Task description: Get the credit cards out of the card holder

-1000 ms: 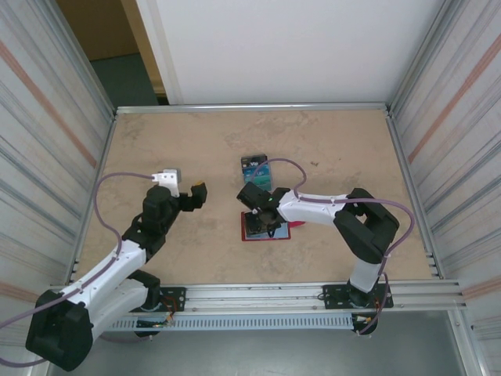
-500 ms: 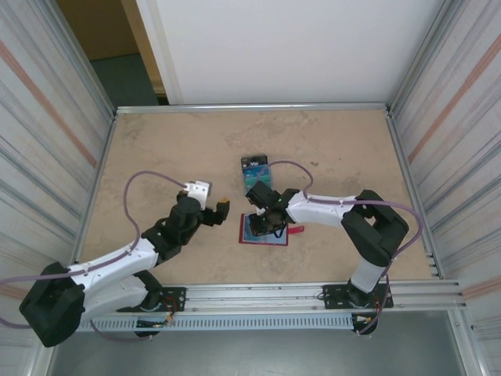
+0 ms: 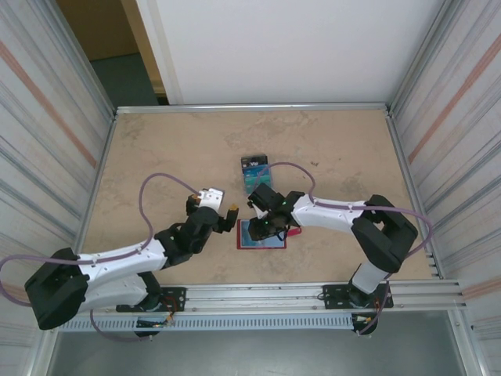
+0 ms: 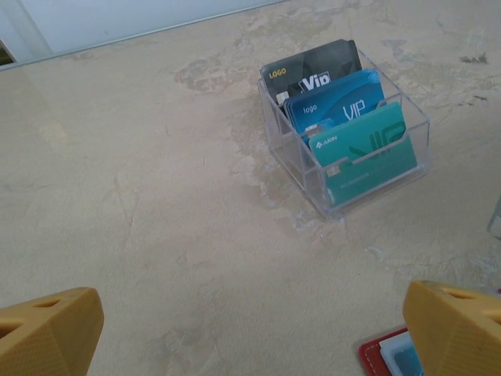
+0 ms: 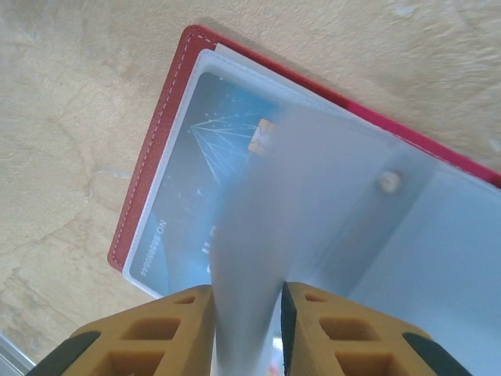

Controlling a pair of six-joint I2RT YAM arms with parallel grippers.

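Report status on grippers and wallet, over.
Left gripper open, beside wallet. Right gripper shut on a clear sleeve, wallet open, blue card inside. Box of cards beyond; nothing in the way.

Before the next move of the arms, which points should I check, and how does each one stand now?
1. Grip of right end effector on clear sleeve: ok, pinched.
2. State of left end effector: ok, open.
3. Is the blue card out of the card holder: not ok, it lies inside.
4. Is the card holder pinned down: cannot tell.
5. Free slot in clear box: cannot tell.
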